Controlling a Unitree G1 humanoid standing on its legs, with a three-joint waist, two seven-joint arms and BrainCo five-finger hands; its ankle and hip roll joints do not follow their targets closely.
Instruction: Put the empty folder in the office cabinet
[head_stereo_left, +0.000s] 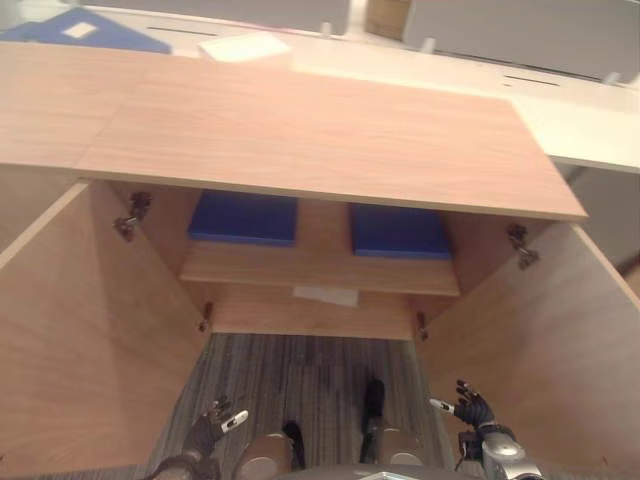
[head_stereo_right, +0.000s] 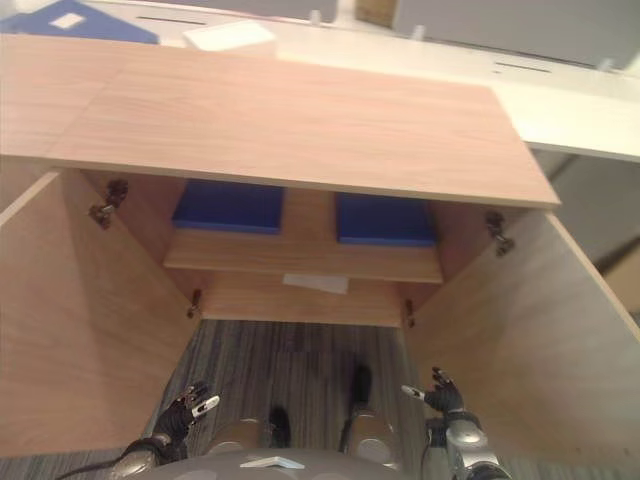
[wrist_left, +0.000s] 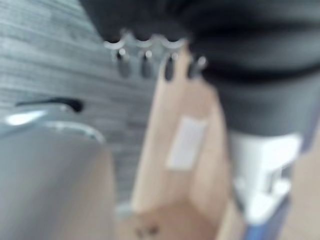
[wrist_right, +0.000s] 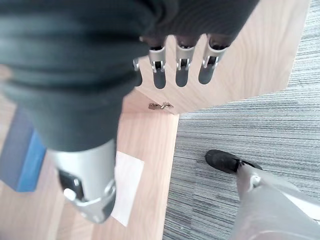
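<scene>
Both hands, left hand (head_stereo_left: 212, 424) and right hand (head_stereo_left: 468, 407), hang low before the open office cabinet (head_stereo_left: 330, 130), fingers relaxed, holding nothing. Two blue folders (head_stereo_left: 244, 217) (head_stereo_left: 398, 231) lie on its upper shelf (head_stereo_left: 318, 268); white paper (head_stereo_left: 326, 295) below.

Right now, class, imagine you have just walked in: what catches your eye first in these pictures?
The open wooden cabinet with both doors swung wide, straight ahead. On its upper shelf lie two blue folders, one left and one right, with a white sheet on the shelf below. Low at the sides, the left hand and right hand hang empty, fingers relaxed.
</scene>
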